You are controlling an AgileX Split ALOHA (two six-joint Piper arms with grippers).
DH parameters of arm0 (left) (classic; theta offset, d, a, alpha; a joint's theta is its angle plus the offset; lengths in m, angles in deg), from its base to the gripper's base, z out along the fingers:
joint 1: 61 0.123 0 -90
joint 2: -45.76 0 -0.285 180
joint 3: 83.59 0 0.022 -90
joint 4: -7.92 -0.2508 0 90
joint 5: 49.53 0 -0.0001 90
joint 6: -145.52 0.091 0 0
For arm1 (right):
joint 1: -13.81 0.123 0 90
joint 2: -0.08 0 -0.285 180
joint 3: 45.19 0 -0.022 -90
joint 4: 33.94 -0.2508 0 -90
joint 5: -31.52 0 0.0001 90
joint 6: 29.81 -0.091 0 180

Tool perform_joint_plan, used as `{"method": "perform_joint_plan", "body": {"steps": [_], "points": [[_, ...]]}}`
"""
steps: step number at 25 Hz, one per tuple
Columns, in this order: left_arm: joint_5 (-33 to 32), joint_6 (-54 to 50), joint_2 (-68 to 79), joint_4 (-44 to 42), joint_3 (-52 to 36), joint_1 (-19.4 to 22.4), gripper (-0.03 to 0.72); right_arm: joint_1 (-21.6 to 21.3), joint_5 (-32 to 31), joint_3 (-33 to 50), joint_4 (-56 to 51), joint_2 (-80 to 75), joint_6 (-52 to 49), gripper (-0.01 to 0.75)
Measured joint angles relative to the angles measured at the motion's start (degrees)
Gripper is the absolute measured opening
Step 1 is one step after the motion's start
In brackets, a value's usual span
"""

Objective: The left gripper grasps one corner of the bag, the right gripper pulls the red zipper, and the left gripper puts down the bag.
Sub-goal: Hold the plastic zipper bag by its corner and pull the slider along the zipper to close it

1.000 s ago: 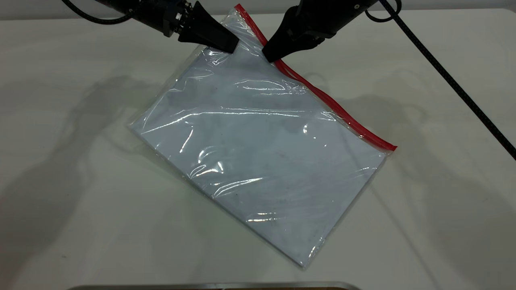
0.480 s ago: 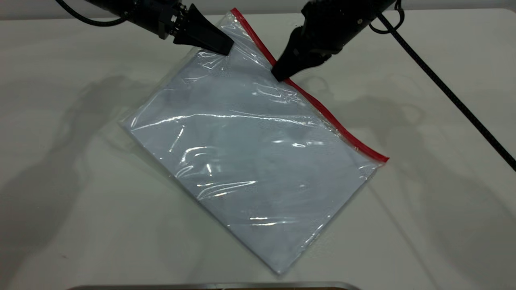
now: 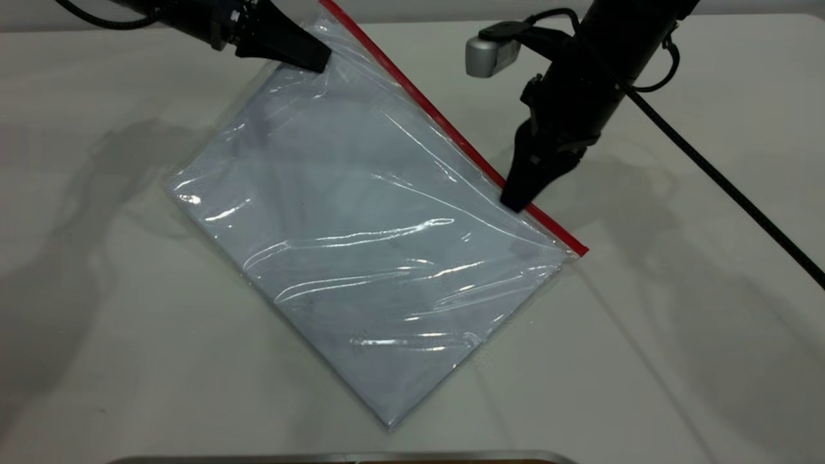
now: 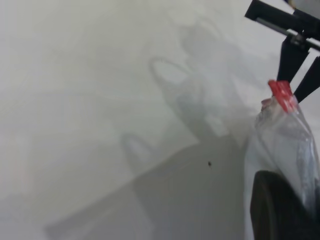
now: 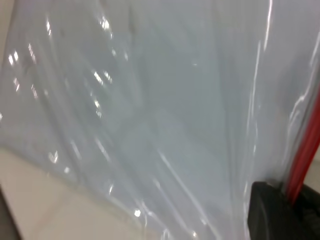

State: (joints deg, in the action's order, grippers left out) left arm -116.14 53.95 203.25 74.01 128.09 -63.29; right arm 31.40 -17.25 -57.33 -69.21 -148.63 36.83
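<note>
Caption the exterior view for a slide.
Left gripper holds the bag corner while right gripper pinches the red zipper near its far end.

Looks like a robotics lab bench — plain white table [image 3: 129, 335], two black cabled arms over it, small silver camera [image 3: 488, 55] clipped on one, metal-edged strip [image 3: 341, 458] at the table's near side.

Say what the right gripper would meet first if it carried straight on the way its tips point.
The right gripper is already on the red zipper; beyond that, probably the bag, then the table.
</note>
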Motion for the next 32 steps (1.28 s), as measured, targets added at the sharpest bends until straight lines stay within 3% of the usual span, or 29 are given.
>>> {"method": "perform_joint_plan", "body": {"steps": [11,22,27,32], "points": [[4.79,-0.1,-0.07,-5.84,0.0,0.0,0.052,0.0,-10.55,0.0,10.21,-0.05,-8.59,0.046],[6.17,-0.15,-0.07,-12.08,0.05,-1.92,0.055,0.0,-10.69,0.0,12.01,-0.05,-11.56,0.081],[7.95,-0.85,-0.07,-13.53,0.05,-2.85,0.113,-0.06,-10.17,0.07,12.27,-0.05,-11.63,0.236],[11.14,-7.66,-0.07,-14.84,0.05,-3.18,0.359,-0.06,-9.24,0.07,12.27,-0.05,-11.63,0.455]]}}
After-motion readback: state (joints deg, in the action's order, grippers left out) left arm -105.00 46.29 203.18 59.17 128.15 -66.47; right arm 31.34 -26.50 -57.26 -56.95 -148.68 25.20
